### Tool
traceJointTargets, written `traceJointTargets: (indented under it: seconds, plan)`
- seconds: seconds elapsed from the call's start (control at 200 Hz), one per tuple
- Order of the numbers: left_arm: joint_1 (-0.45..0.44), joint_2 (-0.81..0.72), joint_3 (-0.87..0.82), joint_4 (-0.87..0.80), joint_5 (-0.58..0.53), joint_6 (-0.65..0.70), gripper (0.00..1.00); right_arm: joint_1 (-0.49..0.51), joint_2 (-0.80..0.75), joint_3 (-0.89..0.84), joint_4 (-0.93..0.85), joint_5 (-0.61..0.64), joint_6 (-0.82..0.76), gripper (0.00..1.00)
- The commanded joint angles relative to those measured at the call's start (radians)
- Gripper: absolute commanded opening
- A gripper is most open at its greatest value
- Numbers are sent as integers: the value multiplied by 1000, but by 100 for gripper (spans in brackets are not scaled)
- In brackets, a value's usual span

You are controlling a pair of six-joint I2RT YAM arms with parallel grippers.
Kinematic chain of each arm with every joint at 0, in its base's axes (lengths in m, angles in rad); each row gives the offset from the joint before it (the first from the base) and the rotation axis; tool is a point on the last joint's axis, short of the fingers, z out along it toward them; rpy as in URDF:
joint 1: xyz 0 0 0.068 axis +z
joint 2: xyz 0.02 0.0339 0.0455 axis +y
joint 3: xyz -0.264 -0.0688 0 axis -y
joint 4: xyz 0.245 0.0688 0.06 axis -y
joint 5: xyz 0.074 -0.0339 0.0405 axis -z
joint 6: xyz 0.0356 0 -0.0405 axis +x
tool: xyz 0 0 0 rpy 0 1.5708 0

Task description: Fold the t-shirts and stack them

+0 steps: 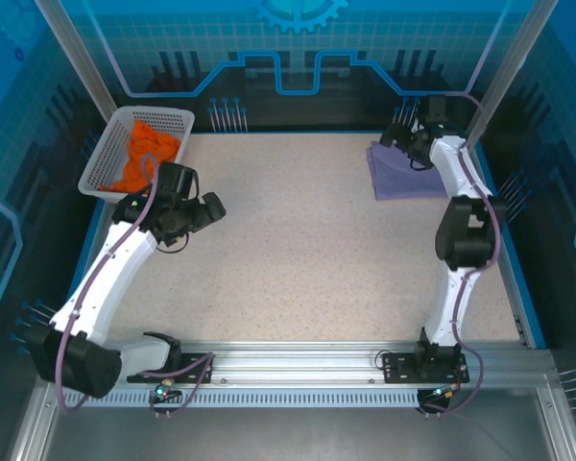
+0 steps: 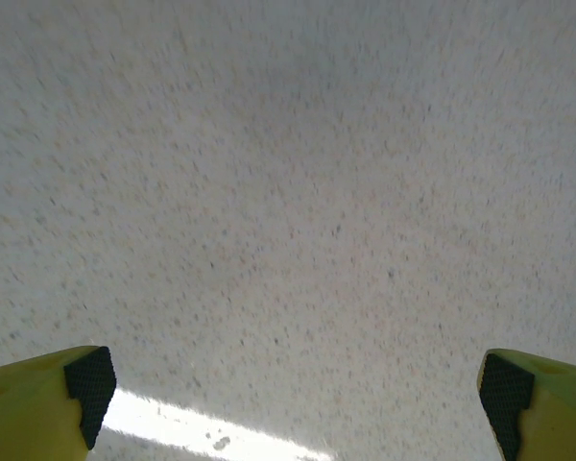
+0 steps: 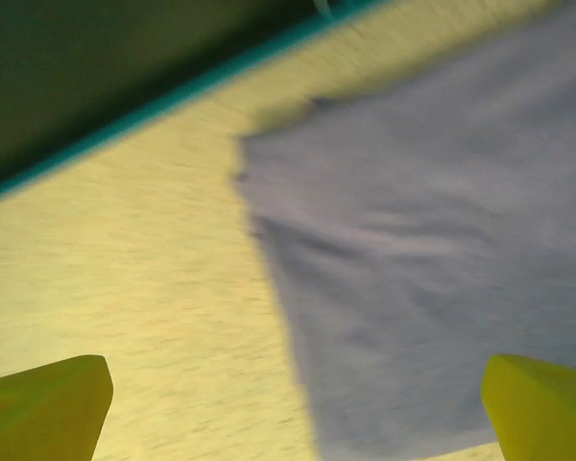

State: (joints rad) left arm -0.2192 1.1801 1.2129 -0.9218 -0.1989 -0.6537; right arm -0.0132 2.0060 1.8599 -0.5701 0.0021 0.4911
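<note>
Both left fingers (image 2: 34,408) and right fingers (image 3: 43,408) gape wide, holding nothing.

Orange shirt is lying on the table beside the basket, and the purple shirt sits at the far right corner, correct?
Not quite. The orange shirt lies inside the basket, not beside it; the top external view shows this. The purple shirt does sit at the far right corner, as you said.
</note>
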Motion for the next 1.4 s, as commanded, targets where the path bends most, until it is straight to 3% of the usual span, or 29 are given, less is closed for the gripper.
traceJointTargets:
  seconds: [0.0,0.1,0.16,0.215,0.265,0.34,0.395,0.49,0.62,0.82,1.0,1.161,1.241,1.396]
  plan:
    - [8,-167,-121,151,-218,67,99,61,-211,-228,293,-21,9,100]
    - [53,-312,-322,378,-330,172,99,119,-416,-552,522,98,-55,100]
    - [95,-372,-440,496,-394,239,99,173,-523,-803,726,204,-178,100]
    - [130,-410,-557,637,-405,349,99,208,-582,-941,784,287,-277,100]
    - [163,-427,-642,734,-398,429,99,200,-604,-996,704,288,-283,100]
    - [261,-379,-699,739,-348,375,99,164,-634,-1066,586,299,-223,100]
    - [303,-349,-757,810,-306,362,99,144,-709,-1186,652,282,-237,100]
    - [352,-259,-824,957,-221,389,99,101,-888,-1369,859,109,-360,100]
    - [362,-75,-824,1103,-129,493,99,83,-853,-1375,770,156,-387,100]
    - [362,70,-793,1308,-59,502,99,88,-803,-1461,978,207,-396,100]
    - [362,178,-783,1509,-3,513,99,97,-652,-1397,1111,201,-429,100]
    - [359,205,-747,1468,69,543,99,27,-601,-1411,1210,96,-422,100]
    - [352,182,-795,1542,116,535,99,31,-609,-1448,1266,92,-430,100]
    - [309,224,-814,1654,99,531,99,45,-588,-1438,1269,97,-445,100]
